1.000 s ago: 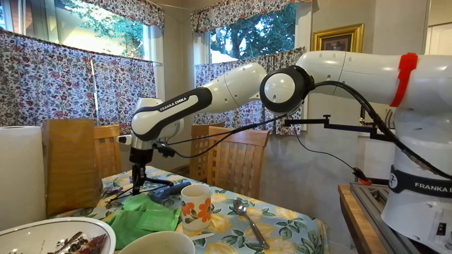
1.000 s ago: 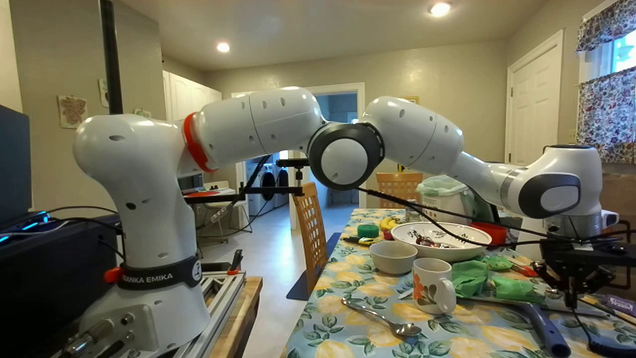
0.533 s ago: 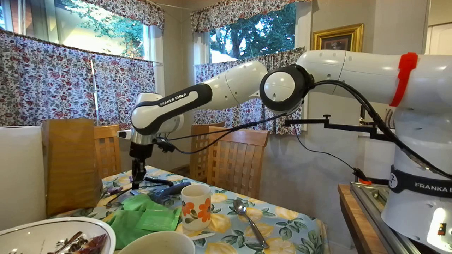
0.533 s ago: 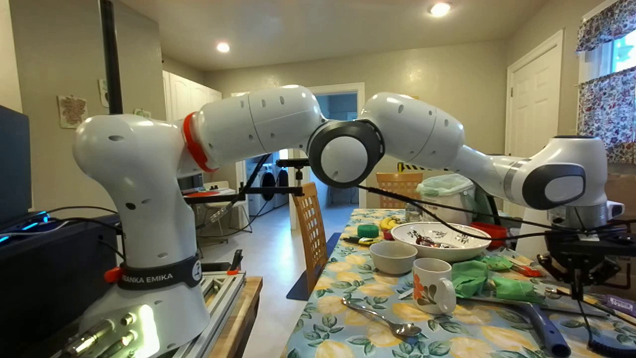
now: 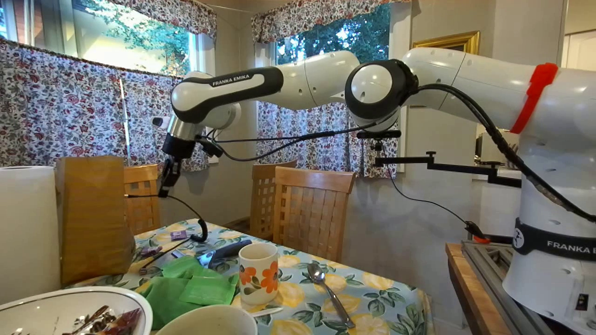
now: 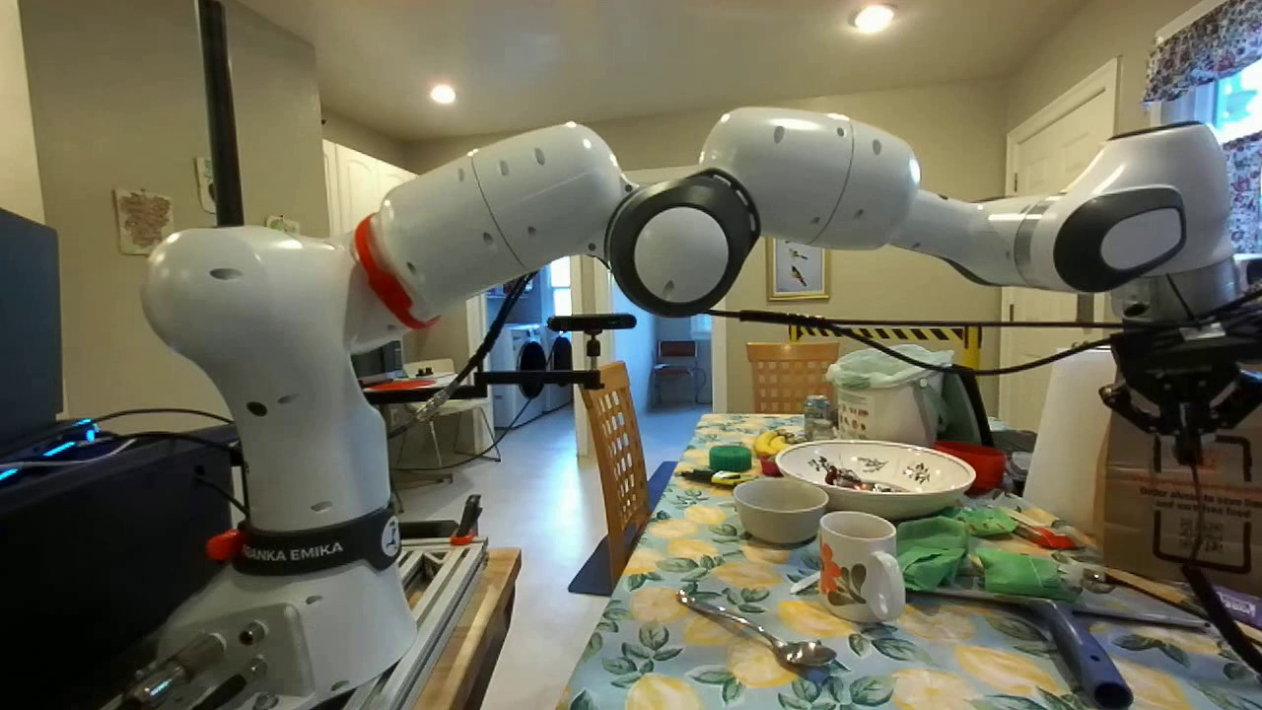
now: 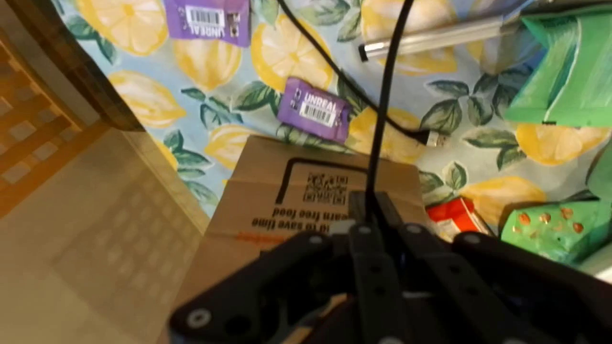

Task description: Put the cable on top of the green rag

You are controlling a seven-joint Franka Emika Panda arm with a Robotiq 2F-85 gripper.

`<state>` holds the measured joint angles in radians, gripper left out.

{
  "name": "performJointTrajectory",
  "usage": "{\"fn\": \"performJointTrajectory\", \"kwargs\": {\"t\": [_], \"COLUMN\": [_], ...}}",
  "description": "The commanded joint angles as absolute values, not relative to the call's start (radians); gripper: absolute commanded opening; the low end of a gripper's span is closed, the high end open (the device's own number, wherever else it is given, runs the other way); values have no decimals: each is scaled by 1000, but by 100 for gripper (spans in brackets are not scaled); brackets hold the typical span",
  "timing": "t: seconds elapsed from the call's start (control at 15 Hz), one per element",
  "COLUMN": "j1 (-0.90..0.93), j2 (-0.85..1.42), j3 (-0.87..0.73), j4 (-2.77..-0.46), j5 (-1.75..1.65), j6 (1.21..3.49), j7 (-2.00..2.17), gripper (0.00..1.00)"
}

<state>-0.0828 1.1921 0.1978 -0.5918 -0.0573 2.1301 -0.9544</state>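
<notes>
The black cable [image 5: 186, 204] hangs from my gripper [image 5: 163, 191], which is shut on it high above the far end of the table. A short end of the cable sticks out past the fingers. A bundled loop hangs near the table, and the USB end [image 7: 436, 139] lies on the tablecloth. In the wrist view the cable [image 7: 391, 62] runs up from between the fingertips of the gripper [image 7: 375, 198]. The green rag [image 5: 160, 298] lies crumpled on the table, lower and farther from that camera than the gripper; it also shows in an exterior view [image 6: 932, 552]. Green packets [image 5: 212, 289] lie on and beside it.
A floral mug [image 5: 259, 274], a small bowl [image 6: 781, 511] and a large bowl [image 6: 877, 478] stand near the rag. A brown paper bag [image 5: 93, 218] and paper towel roll [image 5: 28, 228] stand beside the gripper. A blue-handled tool [image 6: 1085, 656], spoon [image 6: 754, 631] and purple packets [image 7: 315, 112] lie on the table.
My gripper has risen well off the table and tilted, carrying the cable up with it. The cable's loop now hangs below the gripper. The rag has not moved.
</notes>
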Motion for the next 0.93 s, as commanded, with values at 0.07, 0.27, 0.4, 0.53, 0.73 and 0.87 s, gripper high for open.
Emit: {"fn": "performJointTrajectory", "kwargs": {"t": [0.07, 0.27, 0.4, 0.53, 0.73, 0.87], "j1": [-95, -93, -95, -100, -115, -126], "j2": [1115, 1086, 1070, 1060, 1048, 1046], "j3": [299, 367, 414, 449, 499, 531], "j4": [-637, -643, -647, -648, -654, -660], "j5": [3, 24, 37, 46, 53, 60], "j6": [2142, 2152, 2155, 2158, 2162, 2164], "j7": [-1025, -1060, -1078, -1084, -1111, -1124], "gripper": [1, 1, 1, 1, 1, 1]}}
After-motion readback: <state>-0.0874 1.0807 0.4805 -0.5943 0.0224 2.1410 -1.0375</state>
